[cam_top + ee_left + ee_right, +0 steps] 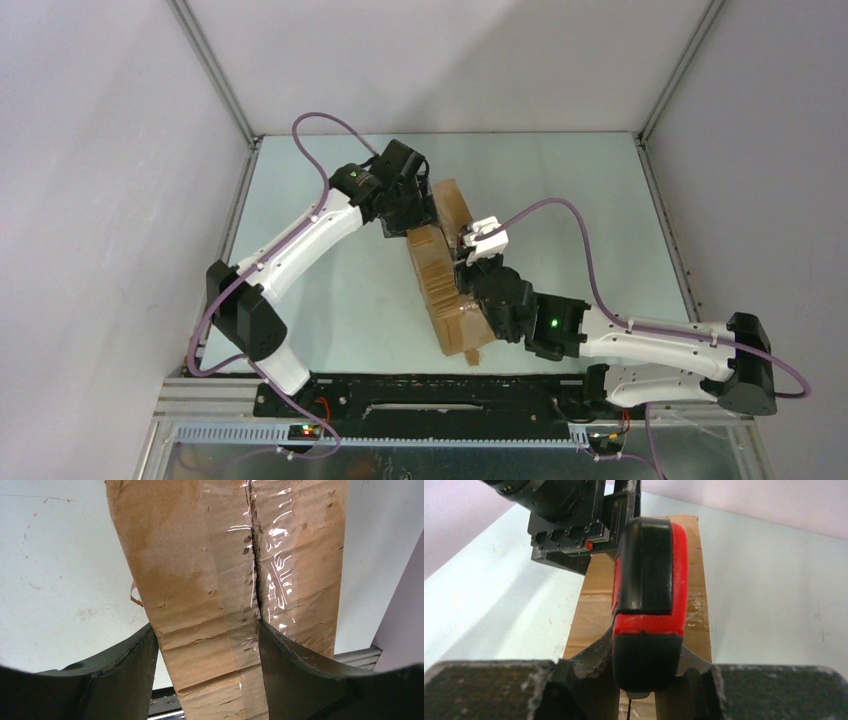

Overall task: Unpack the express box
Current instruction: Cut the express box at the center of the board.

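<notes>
The express box [440, 285] is an oblong brown carton lying lengthwise in the middle of the table, its taped top seam [256, 570] split open. My left gripper [415, 215] is at the box's far end. In the left wrist view the left gripper [205, 630] is shut on the box [200, 580], one finger on its outer edge and the other at the split seam. My right gripper [478, 262] hovers over the box's middle. In the right wrist view it [644, 665] is shut on a red and black utility knife [649, 600], pointing along the box [698, 580].
The pale green table [330, 290] is enclosed by grey walls and aluminium frame rails [665, 215]. A black base rail [430, 400] runs along the near edge. A torn bit of cardboard [471, 356] sticks out at the box's near end.
</notes>
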### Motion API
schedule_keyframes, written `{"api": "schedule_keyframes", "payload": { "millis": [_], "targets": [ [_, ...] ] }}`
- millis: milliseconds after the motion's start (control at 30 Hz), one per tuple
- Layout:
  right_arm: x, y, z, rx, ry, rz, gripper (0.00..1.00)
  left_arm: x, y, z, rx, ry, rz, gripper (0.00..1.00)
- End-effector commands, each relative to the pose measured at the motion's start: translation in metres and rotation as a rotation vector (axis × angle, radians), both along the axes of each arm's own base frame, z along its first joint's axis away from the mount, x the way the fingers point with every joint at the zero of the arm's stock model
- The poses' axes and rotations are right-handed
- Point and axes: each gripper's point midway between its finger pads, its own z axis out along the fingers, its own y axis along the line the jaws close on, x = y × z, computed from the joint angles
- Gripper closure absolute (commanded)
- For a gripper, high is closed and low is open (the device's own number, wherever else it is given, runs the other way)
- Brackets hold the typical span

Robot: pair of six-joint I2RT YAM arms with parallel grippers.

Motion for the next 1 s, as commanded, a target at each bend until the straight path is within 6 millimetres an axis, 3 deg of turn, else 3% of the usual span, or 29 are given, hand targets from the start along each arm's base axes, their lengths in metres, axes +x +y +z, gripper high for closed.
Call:
{"api": "schedule_keyframes", "payload": {
  "millis": [0, 133, 400, 800, 967],
  "targets": [
    [-0.009, -0.003, -0.002, 0.025, 0.021, -0.012, 1.00, -0.002, 0.009, -0.013, 0.024, 0.035, 0.074, 0.52],
    [-0.020, -0.005, -0.004, 0.022, 0.042, 0.011, 1.00, 0.000, 0.016, -0.016, 0.032, 0.039, 0.135, 0.54],
    [-0.039, -0.009, 0.017, 0.063, 0.022, 0.037, 1.00, 0.004, 0.033, -0.021, 0.045, 0.035, 0.264, 0.56],
    [-0.059, -0.015, -0.022, 0.021, 0.122, 0.008, 1.00, 0.012, 0.036, -0.029, 0.056, 0.047, 0.316, 0.56],
    [-0.059, -0.022, 0.005, 0.075, 0.081, 0.017, 1.00, 0.013, 0.041, -0.029, 0.064, 0.046, 0.331, 0.56]
  ]
}}
